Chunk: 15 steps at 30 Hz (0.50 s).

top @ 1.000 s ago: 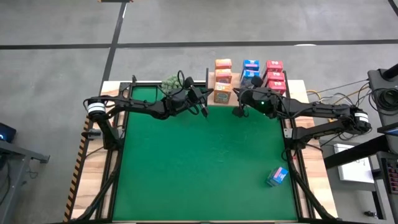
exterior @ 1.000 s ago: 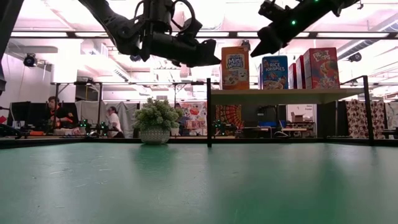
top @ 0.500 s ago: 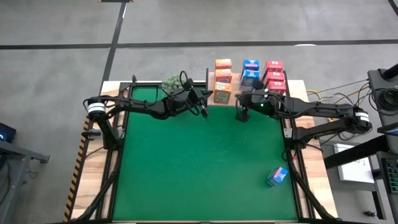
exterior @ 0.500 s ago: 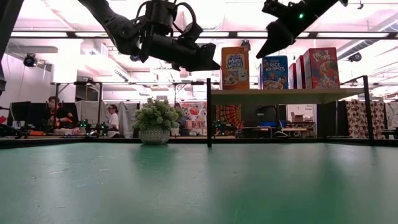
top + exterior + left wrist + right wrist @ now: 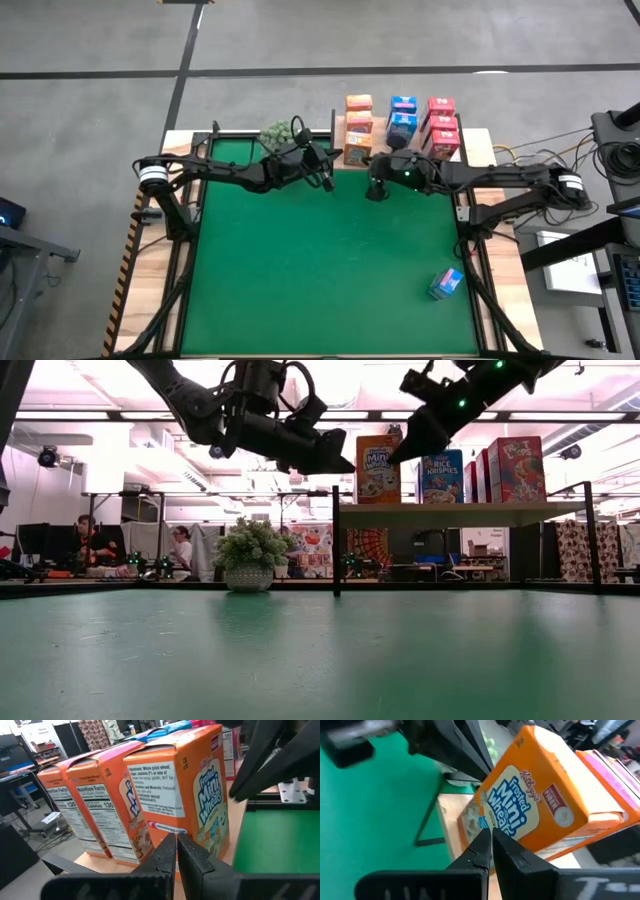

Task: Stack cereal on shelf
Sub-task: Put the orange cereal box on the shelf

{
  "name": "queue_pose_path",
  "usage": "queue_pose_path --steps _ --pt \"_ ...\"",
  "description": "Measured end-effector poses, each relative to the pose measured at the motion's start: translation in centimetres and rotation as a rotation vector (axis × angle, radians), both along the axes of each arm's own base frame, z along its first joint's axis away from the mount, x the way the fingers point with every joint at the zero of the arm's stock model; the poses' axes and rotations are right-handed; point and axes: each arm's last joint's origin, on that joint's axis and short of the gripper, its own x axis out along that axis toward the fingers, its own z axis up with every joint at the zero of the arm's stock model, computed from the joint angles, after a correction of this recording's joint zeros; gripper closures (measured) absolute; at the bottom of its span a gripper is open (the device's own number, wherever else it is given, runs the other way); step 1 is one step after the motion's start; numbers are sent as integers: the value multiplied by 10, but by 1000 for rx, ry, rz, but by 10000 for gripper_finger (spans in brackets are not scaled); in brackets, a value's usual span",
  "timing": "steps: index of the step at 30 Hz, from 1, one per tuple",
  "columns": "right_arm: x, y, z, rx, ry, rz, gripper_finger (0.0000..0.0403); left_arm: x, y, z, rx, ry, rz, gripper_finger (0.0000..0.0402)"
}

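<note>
Left gripper [image 5: 176, 851] jaws closed, empty, near orange cereal [image 5: 165, 795] at shelf [image 5: 372, 150] edge. Right gripper [image 5: 490, 845] closed, empty, alongside.

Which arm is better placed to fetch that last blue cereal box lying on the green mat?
Probably the right arm. The small blue cardboard cereal box lies near the mat's right front corner, on that arm's side. Both end effectors, left and right, hover empty and shut beside the light wooden shelf.

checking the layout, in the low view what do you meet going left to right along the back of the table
plant → black shelf post → orange cereal box → blue cereal box → red cereal box → the shelf's far right post
</note>
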Motion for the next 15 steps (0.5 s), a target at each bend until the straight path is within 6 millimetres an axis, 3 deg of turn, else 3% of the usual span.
queue_pose_path --steps 15 --pt "0 -3 0 -44 13 -61 394 0 0 0 -16 -13 1 402"
